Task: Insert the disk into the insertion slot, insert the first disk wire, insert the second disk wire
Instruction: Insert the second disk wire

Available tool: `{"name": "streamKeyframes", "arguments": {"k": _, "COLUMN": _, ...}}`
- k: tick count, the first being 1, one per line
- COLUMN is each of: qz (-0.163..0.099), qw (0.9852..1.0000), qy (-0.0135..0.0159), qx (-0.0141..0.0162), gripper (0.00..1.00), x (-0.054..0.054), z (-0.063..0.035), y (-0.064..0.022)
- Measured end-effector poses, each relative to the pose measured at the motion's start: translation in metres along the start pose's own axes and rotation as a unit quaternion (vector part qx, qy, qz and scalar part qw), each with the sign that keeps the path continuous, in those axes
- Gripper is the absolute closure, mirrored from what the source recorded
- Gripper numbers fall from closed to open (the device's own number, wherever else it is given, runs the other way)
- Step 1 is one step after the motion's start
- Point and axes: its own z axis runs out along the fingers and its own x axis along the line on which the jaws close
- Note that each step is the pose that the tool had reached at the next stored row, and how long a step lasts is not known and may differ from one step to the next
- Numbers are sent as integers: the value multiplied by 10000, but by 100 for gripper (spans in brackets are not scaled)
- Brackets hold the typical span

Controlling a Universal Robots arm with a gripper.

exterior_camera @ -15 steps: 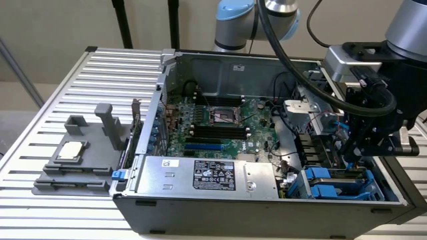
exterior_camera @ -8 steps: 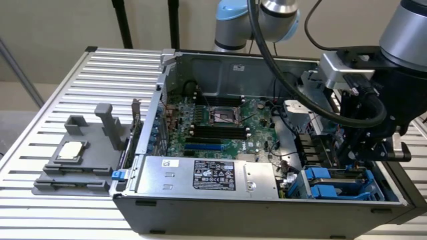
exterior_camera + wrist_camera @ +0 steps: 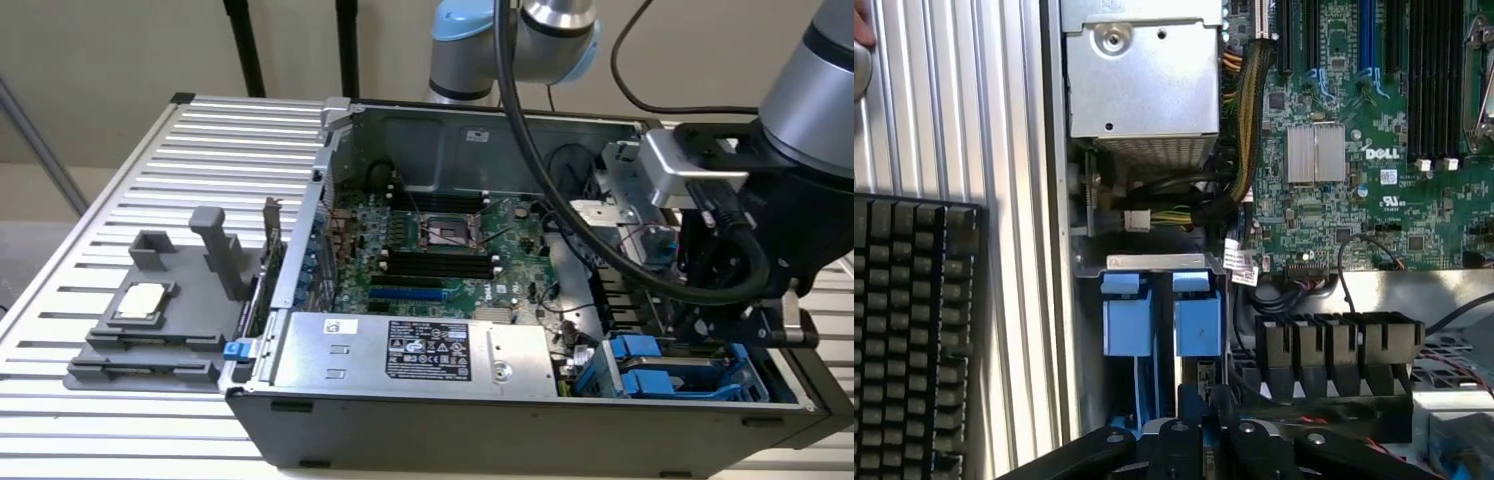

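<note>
Gripper (image 3: 737, 322) hangs over the insertion slot (image 3: 674, 368) at the case's (image 3: 534, 415) front corner on the exterior view's right, fingers drawn together; what they pinch I cannot tell. Blue frame tabs of the disk (image 3: 1164, 325) stand in the bay below. Judgement: any push should go straight down the rails. Room is tight, with the power-supply box (image 3: 414, 350) just beside and cables (image 3: 1239, 150) close.
</note>
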Motion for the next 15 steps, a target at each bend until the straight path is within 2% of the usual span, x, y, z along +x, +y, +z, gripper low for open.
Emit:
{"name": "streamKeyframes", "arguments": {"k": 9, "qz": -14, "qw": 9998, "qy": -168, "qx": 108, "gripper": 84, "x": 22, "z": 85, "y": 6}}
{"name": "streamKeyframes", "arguments": {"k": 15, "qz": -23, "qw": 9997, "qy": -219, "qx": 114, "gripper": 84, "x": 32, "z": 117, "y": 9}}
